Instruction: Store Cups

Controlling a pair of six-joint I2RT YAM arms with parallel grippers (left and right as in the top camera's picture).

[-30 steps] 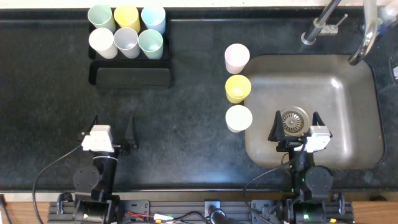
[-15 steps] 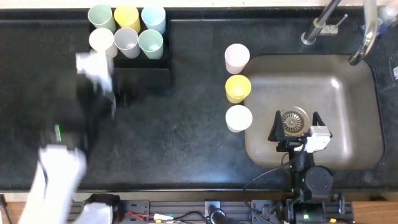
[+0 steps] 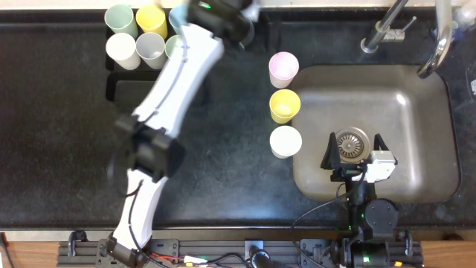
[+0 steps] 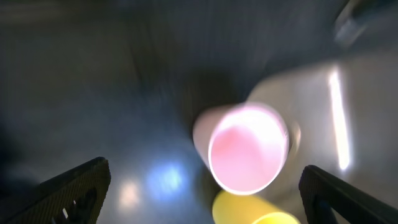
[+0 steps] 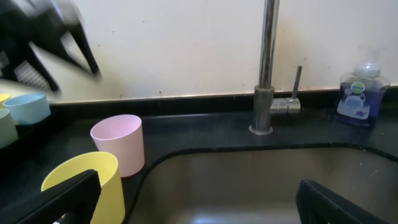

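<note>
Three cups stand in a row by the sink's left rim: a pink cup (image 3: 282, 68) (image 4: 245, 146) (image 5: 118, 149), a yellow cup (image 3: 284, 106) (image 5: 84, 183) and a white cup (image 3: 285, 141). My left gripper (image 3: 223, 15) (image 4: 205, 169) hangs open and blurred above the counter, between the rack and the pink cup, with nothing between its fingers. It also looms at the far left as the left gripper (image 5: 50, 37) in the right wrist view. My right gripper (image 3: 353, 152) (image 5: 199, 205) stands open over the sink near the drain.
A black rack (image 3: 156, 93) at the back left holds several upright cups, such as a green cup (image 3: 120, 18) and a white cup (image 3: 123, 50). The sink (image 3: 401, 97) fills the right side, with a faucet (image 5: 267, 68) and a soap bottle (image 5: 362, 93) behind it.
The left arm swung up from its rest near the front edge, past the rack, and now stretches toward the pink cup. The right arm has not moved.
</note>
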